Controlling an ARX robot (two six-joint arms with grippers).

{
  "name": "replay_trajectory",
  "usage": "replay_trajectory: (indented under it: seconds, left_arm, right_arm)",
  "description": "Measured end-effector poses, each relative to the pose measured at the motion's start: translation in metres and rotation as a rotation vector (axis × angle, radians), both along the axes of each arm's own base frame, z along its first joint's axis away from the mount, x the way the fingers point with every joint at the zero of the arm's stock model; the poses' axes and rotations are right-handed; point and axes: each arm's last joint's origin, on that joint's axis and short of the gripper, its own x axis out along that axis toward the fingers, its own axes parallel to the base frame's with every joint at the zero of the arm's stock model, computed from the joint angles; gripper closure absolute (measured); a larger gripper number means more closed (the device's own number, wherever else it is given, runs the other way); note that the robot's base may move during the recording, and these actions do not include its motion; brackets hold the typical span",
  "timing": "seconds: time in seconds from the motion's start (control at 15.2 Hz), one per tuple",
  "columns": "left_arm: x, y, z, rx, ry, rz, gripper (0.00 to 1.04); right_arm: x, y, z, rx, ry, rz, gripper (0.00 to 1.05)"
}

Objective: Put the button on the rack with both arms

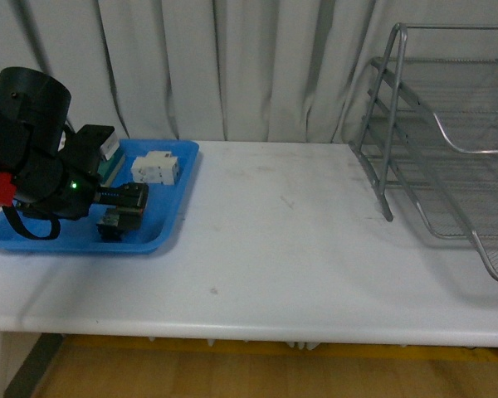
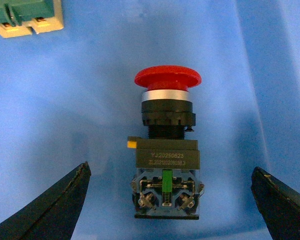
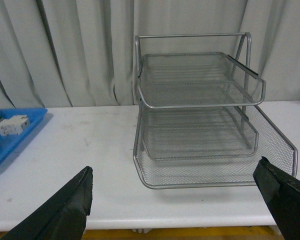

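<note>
**Left gripper spread over the button in the tray; rack well apart at the far right**

You are working over a long white table (image 1: 299, 249) backed by a pale pleated curtain (image 1: 232, 66).

On your right end of the table stands the large silver wire-mesh rack (image 1: 384, 170) with its stacked tiers and tubular frame. The tiers that show hold nothing. The right wrist view faces its open front.

At the left end lies the flat blue plastic tray (image 1: 170, 211), well apart from the rack, with bare tabletop between them.

Your black left arm reaches down into that tray. The left gripper (image 2: 170, 170) is spread wide: one dark finger (image 2: 50, 210) sits on each side of the button without touching it, and blue tray floor is visible in both gaps.

Your right gripper (image 3: 172, 170) is also spread wide and holds nothing. It hangs in front of the rack, above the table's near edge.

In the tray's far part rests a white blocky component (image 1: 155, 168). Near it is a green-and-cream oblong switch (image 2: 27, 17), which the front view shows only partly behind the left gripper.

The small push-button switch (image 2: 167, 125) lies on its side on the tray floor. Its round red mushroom cap points away from the left wrist camera. Its dark blocky body and screw terminals sit between the fingertips.
</note>
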Motion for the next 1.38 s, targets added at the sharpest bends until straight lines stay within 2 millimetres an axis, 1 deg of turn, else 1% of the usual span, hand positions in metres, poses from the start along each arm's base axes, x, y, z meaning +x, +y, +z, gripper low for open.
replay_trajectory:
  seconds: [0.13, 0.33, 0.39, 0.72, 0.79, 0.92, 0.99, 1.05, 1.12, 1.18, 1.25, 1.31, 1.38]
  left_arm:
    - [0.004, -0.002, -0.008, 0.004, 0.009, -0.002, 0.07]
    - [0.01, 0.0, -0.019, 0.023, 0.021, 0.014, 0.07]
    - [0.012, 0.0, -0.021, 0.028, 0.019, 0.013, 0.11]
    - [0.013, 0.001, -0.021, 0.02, 0.012, 0.01, 0.65]
    - [0.012, 0.002, -0.02, 0.006, 0.003, 0.011, 0.68]
    - [0.001, 0.009, -0.016, -0.009, -0.004, 0.025, 0.68]
    - [-0.006, 0.015, -0.006, -0.011, -0.025, 0.035, 0.69]
    - [-0.014, 0.018, 0.009, -0.012, -0.065, 0.042, 0.69]
    - [-0.025, 0.022, 0.029, -0.014, -0.12, 0.053, 0.69]
    - [-0.042, 0.024, 0.052, -0.014, -0.191, 0.059, 0.69]
    - [-0.062, 0.023, 0.071, -0.015, -0.248, 0.058, 0.69]
    - [-0.085, 0.02, 0.086, -0.016, -0.288, 0.057, 0.69]
    - [-0.113, 0.015, 0.098, -0.01, -0.309, 0.051, 0.69]
  right_arm:
    - [0.0, 0.0, 0.0, 0.0, 0.0, 0.0, 0.06]
    - [0.0, 0.0, 0.0, 0.0, 0.0, 0.0, 0.06]
    - [0.0, 0.0, 0.0, 0.0, 0.0, 0.0, 0.06]
    - [0.0, 0.0, 0.0, 0.0, 0.0, 0.0, 0.06]
    - [0.0, 0.0, 0.0, 0.0, 0.0, 0.0, 0.06]
    - [0.0, 0.0, 0.0, 0.0, 0.0, 0.0, 0.06]
    - [0.0, 0.0, 0.0, 0.0, 0.0, 0.0, 0.06]
    - [0.0, 0.0, 0.0, 0.0, 0.0, 0.0, 0.06]
    - [0.0, 0.0, 0.0, 0.0, 0.0, 0.0, 0.06]
    - [0.0, 0.0, 0.0, 0.0, 0.0, 0.0, 0.06]
    - [0.0, 0.0, 0.0, 0.0, 0.0, 0.0, 0.06]
    - [0.0, 0.0, 0.0, 0.0, 0.0, 0.0, 0.06]
    - [0.0, 0.0, 0.0, 0.0, 0.0, 0.0, 0.06]
